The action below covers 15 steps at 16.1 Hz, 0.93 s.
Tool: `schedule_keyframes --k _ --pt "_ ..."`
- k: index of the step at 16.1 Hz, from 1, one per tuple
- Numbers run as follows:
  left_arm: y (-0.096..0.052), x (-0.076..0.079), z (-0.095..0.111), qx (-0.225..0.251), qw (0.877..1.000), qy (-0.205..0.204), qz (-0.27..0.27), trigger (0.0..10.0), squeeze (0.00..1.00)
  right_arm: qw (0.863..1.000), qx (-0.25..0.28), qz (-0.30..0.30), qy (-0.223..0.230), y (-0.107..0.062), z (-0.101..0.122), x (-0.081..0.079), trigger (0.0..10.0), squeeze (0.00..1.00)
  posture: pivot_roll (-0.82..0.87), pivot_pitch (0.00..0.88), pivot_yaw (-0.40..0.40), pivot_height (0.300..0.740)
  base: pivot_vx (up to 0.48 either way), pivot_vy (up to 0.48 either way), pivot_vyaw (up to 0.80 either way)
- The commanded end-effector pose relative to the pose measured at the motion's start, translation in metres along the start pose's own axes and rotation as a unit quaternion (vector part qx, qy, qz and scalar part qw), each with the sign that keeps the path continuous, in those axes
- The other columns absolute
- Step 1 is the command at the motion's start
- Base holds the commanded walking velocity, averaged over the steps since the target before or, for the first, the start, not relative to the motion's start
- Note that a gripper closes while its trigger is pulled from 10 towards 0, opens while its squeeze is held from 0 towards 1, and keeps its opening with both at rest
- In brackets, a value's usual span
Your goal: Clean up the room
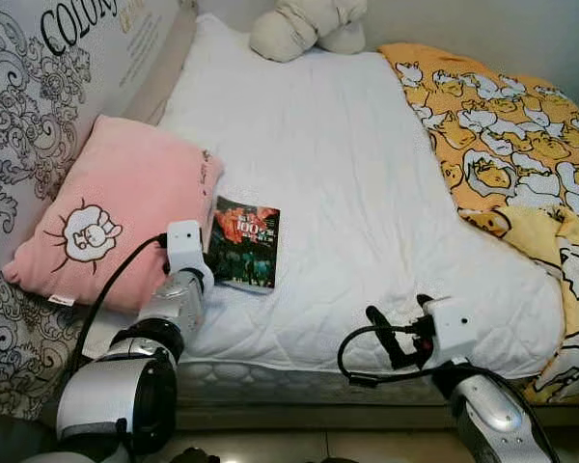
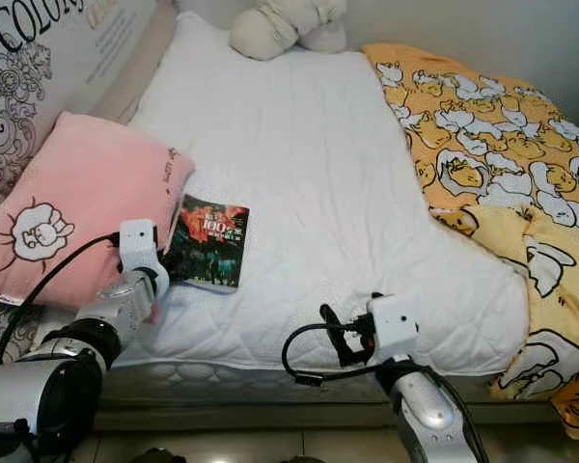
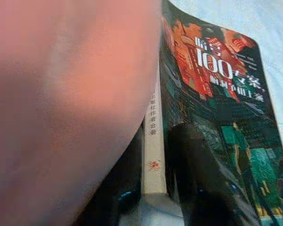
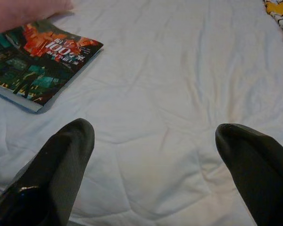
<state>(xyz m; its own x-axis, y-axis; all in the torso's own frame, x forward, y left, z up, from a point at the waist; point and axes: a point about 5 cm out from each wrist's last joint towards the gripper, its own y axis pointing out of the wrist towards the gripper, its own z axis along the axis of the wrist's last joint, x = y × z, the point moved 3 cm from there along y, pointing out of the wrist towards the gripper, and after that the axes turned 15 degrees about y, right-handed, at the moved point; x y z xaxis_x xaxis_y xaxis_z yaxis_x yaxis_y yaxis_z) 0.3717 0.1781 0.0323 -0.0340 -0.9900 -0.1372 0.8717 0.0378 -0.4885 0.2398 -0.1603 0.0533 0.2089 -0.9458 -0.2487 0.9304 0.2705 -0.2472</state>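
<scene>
A paperback book (image 1: 246, 241) with a dark cover and red-orange art lies flat on the white mattress (image 1: 367, 174), against the pink pillow (image 1: 116, 207). My left gripper (image 3: 155, 146) is at the book's spine corner. One black finger (image 3: 203, 183) lies on the cover and the other sits under the spine edge beside the pillow, so it is shut on the book. My right gripper (image 4: 155, 136) stands open over bare mattress near the bed's front edge, to the right of the book (image 4: 37, 61).
A yellow duck-print blanket (image 1: 502, 125) covers the bed's right side and hangs over its corner. A cream plush toy (image 1: 304, 24) sits at the far end. A large patterned cushion (image 1: 19, 125) stands behind the pink pillow.
</scene>
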Motion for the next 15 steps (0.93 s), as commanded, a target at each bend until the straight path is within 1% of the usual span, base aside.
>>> schedule_keyframes --k 1,2,4,5,6,7,9,10,11,12,13,14,15 --pt "0.001 -0.005 0.005 -0.003 1.000 -0.002 0.016 10.0 1.00 1.000 0.000 -0.016 -0.009 -0.001 0.002 0.009 10.0 0.00 -0.09 0.000 -0.125 0.740 0.000 0.000 0.00" --pt "0.001 -0.006 0.004 -0.004 1.000 -0.003 0.018 10.0 1.00 1.000 -0.001 -0.018 -0.009 0.000 0.002 0.010 10.0 0.00 -0.09 0.000 -0.123 0.740 0.000 0.000 0.00" --pt "0.001 -0.002 0.013 0.013 1.000 0.021 0.012 10.0 1.00 1.000 0.000 -0.023 -0.005 0.005 0.000 0.011 10.0 0.00 -0.07 0.000 -0.107 0.740 0.000 0.000 0.00" --pt "0.002 0.005 0.022 0.030 0.999 0.042 -0.006 10.0 1.00 1.000 0.005 -0.022 -0.003 0.008 0.000 0.009 10.0 0.00 -0.06 0.000 -0.088 0.740 0.000 0.000 0.00" --pt "0.002 0.020 0.025 0.039 0.996 0.073 -0.043 10.0 1.00 1.000 0.013 -0.022 0.002 0.010 0.000 0.007 10.0 0.00 -0.04 0.000 -0.070 0.740 0.000 0.000 0.00" --pt "0.001 0.031 0.017 0.030 0.993 0.094 -0.071 10.0 1.00 0.999 0.022 -0.025 0.009 0.013 0.001 0.006 10.0 0.00 -0.03 0.000 -0.063 0.740 0.000 0.000 0.00" --pt "-0.002 0.043 0.005 0.027 0.988 0.111 -0.103 10.0 1.00 0.999 0.031 -0.032 0.022 0.016 0.001 0.006 10.0 0.00 -0.01 0.000 -0.037 0.740 0.000 0.000 0.00" --pt "-0.005 0.048 -0.001 0.036 0.985 0.123 -0.117 10.0 1.00 0.998 0.037 -0.039 0.027 0.019 0.000 0.008 10.0 0.00 0.00 0.000 -0.021 0.740 0.000 0.000 0.00" --pt "-0.009 0.052 -0.003 0.070 0.974 0.170 -0.130 10.0 1.00 0.997 0.045 -0.051 0.037 0.020 0.000 0.013 10.0 0.00 0.00 0.000 -0.018 0.740 0.000 0.000 0.00" --pt "-0.010 0.053 -0.003 0.077 0.971 0.182 -0.133 10.0 1.00 0.997 0.047 -0.054 0.040 0.021 0.000 0.013 10.0 0.00 0.02 0.000 -0.016 0.740 0.000 0.000 0.00" --pt "-0.027 0.061 0.015 0.171 0.954 0.194 -0.152 10.0 1.00 0.994 0.065 -0.066 0.048 0.022 0.004 0.017 10.0 0.00 0.05 0.000 -0.016 0.740 0.000 0.000 0.00" --pt "-0.047 0.065 0.029 0.246 0.935 0.200 -0.160 10.0 1.00 0.992 0.084 -0.081 0.056 0.021 0.009 0.019 10.0 0.00 0.05 0.000 -0.022 0.740 0.000 0.000 0.00" --pt "-0.060 0.062 0.038 0.289 0.930 0.175 -0.142 10.0 1.00 0.987 0.106 -0.100 0.065 0.015 0.015 0.025 10.0 0.00 0.06 0.000 -0.034 0.740 0.000 0.000 0.00"
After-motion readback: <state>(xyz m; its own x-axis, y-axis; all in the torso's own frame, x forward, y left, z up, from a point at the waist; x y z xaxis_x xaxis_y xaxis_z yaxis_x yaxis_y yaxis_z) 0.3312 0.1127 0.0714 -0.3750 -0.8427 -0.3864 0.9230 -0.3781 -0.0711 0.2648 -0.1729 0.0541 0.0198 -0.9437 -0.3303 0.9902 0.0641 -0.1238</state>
